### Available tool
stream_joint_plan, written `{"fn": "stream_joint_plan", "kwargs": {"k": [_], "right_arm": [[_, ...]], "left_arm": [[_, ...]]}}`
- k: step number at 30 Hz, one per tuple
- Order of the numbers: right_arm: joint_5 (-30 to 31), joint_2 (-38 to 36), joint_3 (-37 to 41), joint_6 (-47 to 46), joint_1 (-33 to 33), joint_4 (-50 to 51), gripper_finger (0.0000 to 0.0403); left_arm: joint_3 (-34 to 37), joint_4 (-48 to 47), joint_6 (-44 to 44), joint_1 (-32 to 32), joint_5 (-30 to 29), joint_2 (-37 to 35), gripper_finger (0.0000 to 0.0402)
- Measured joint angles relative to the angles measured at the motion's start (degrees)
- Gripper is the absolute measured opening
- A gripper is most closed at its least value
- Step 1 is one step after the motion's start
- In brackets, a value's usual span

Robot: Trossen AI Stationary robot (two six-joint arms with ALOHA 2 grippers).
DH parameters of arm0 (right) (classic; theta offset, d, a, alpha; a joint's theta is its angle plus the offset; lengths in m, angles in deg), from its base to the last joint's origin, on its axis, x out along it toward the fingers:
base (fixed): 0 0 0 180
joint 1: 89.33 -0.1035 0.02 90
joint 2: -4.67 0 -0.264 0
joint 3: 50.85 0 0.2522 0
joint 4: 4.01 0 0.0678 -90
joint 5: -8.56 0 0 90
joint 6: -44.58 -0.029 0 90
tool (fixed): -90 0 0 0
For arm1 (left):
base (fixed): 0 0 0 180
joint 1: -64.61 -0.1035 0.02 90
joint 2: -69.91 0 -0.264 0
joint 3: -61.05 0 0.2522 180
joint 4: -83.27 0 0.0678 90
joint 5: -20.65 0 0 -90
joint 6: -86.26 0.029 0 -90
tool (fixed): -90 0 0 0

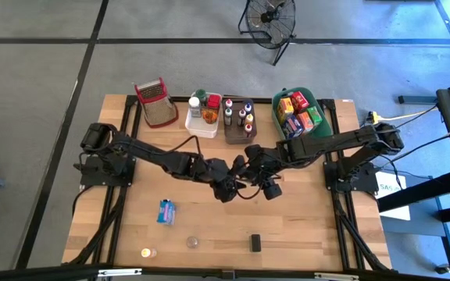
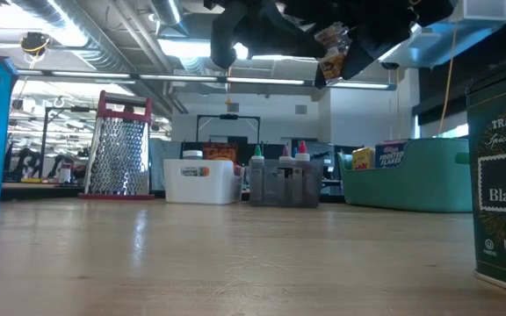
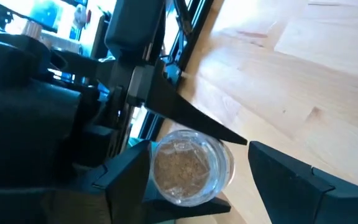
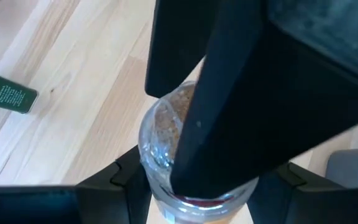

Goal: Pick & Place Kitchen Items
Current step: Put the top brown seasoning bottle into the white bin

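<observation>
While both my arms are meeting over the middle of the table (image 1: 131,234), I am holding a small spice jar (image 3: 188,167) up in the air between them. My right gripper (image 4: 201,186) is clamping the jar by its sides, near the red-capped end, and the clear glass body is pointing out past the fingers toward my left gripper (image 3: 229,174). Seen end-on from the left wrist, the jar is showing a round glass bottom with coarse tan powder behind it, so its long axis is running roughly along that camera's line of sight. My left gripper is standing spread wide around the jar; one dark, angular finger (image 3: 129,174) is sitting just beside the glass, the other is standing apart. In the low view the jar (image 2: 332,54) is hanging tilted near the top centre. Along the far edge a grater (image 1: 154,101), a white bin (image 1: 190,123), a grey bin (image 1: 237,139) and a green bin (image 1: 323,115) are sitting.
</observation>
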Motion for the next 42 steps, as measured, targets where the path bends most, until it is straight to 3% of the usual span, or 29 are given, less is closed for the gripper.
{"fn": "stream_joint_plan", "kwargs": {"k": [7,18,33,42], "right_arm": [[0.0,0.0,0.0,0.0,0.0,0.1,0.0197],[0.0,0.0,0.0,0.2,0.0,0.0,0.0197],[0.3,0.0,0.0,0.4,0.1,0.0,0.0197],[0.4,0.0,0.0,0.6,0.1,0.0,0.0197]], "left_arm": [[0.0,-0.2,0.6,-1.1,4.4,0.0,0.0258],[0.0,0.0,-1.0,-1.1,5.4,-0.1,0.0218],[0.0,-0.1,-1.0,-1.1,5.6,-0.1,0.0208],[0.0,0.2,-0.9,-1.1,5.6,-0.1,0.0161]]}}
